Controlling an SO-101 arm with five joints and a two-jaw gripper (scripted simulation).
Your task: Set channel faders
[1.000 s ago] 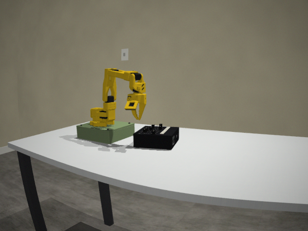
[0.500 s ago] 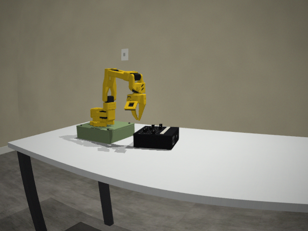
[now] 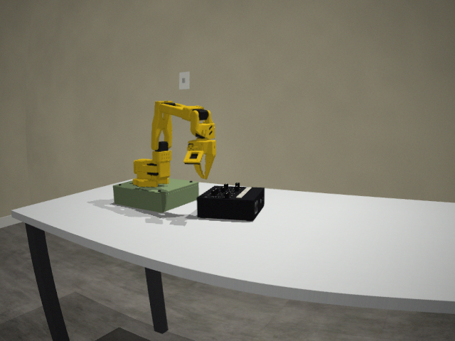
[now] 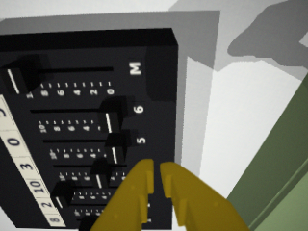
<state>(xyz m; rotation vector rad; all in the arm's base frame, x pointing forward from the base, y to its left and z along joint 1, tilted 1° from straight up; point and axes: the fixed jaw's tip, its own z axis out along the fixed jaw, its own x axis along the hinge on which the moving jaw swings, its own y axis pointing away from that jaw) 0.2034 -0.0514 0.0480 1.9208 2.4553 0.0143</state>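
Exterior view
Arm: yellow arm (image 3: 172, 121) on a green base block (image 3: 156, 194), elbow up, wrist bent down.
End effector: end effector (image 3: 204, 172) points down, fingertips hanging above the worktop just beside the desk's near-left corner, not touching it.
Lighting desk: black lighting desk (image 3: 230, 202) sits on the white worktop (image 3: 293, 238), just right of the base block; a pale strip of tape (image 3: 244, 192) runs along its top.
Fader caps: small knobs stand up from the top face; positions too small to read here.

Wrist view
End effector: both yellow jaws closed together, nothing between them, a thin dark slit only; tips (image 4: 157, 166) hover over the desk's edge beside the channel numbers.
Master fader: cap (image 4: 14, 79) on the row marked M, at the high end of its scale.
Channel 6 fader: cap (image 4: 110, 117) near the low end.
Channel 5 fader: cap (image 4: 115, 149) near the low end.
Tape, wrist view: figures 0, 3, 10, 2, 8 legible; one more cut off at the frame edge.
Lower rows: partly hidden behind the jaws.
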